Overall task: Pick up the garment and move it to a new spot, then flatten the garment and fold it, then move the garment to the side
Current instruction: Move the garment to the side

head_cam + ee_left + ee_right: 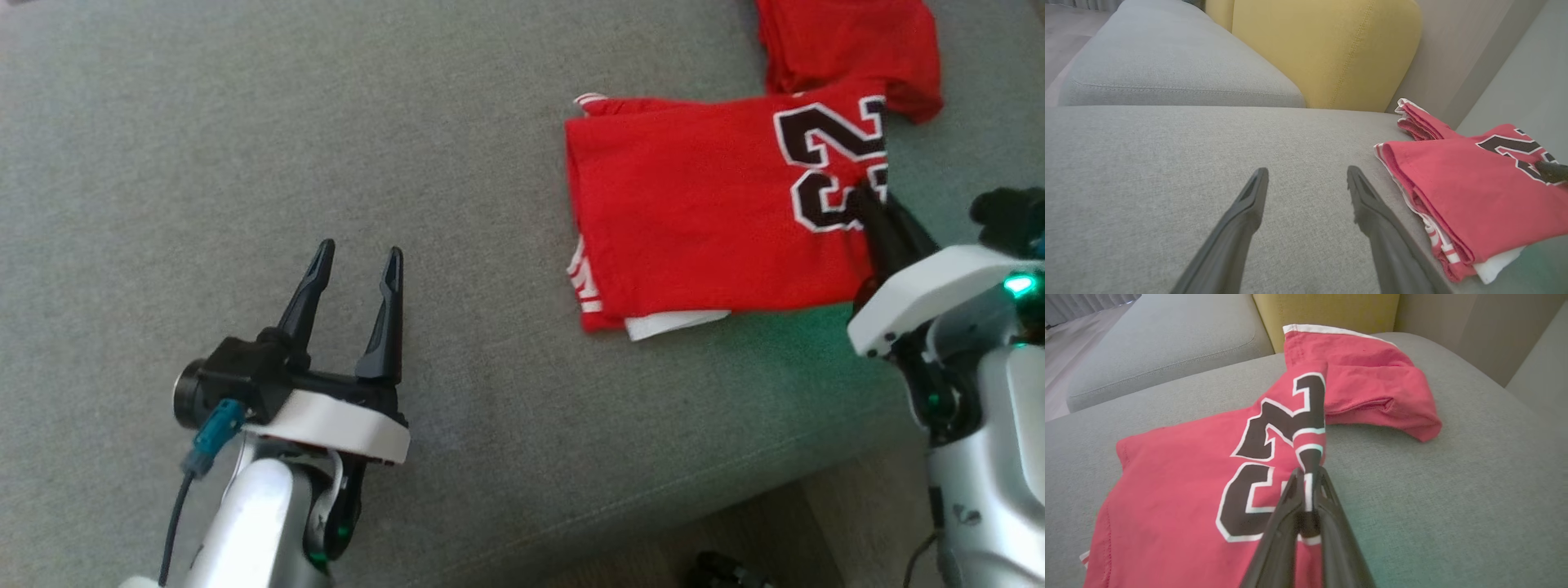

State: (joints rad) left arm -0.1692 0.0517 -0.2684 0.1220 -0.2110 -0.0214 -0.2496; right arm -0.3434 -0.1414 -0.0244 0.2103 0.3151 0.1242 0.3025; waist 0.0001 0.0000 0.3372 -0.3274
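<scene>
Grey woven sofa seat (245, 122) spreads across the whole work area. Far behind it in the left wrist view are a second grey seat cushion (1167, 65) and a mustard-yellow upholstered back cushion (1331, 49).

On the left, the left gripper (360, 249) hovers over bare fabric with its two dark fingers spread wide and nothing between them, well apart from the cloth. To its right lies the red cotton jersey with black, white-edged numerals (694, 204). Its main body is doubled over into a rough rectangle, with a white layer peeking out at the near edge. Further right, the right gripper (1308, 473) is pinched tight on a raised ridge of the jersey's edge, just where the numerals end.

This looks like the step of moving the jersey to the side, with the folding done. The body is stacked, and a separate red garment lies beyond the rectangle towards the back of the seat. The next move probably calls for shifting the folded jersey to the side, by the other red garment. The free left gripper could steady the near side so the layers do not slide.

Nothing lies between the grippers and the cloth. The seat's front edge and the strip of floor (816, 523) below it sit close to the right arm, so a pull that way could drag the jersey off.
</scene>
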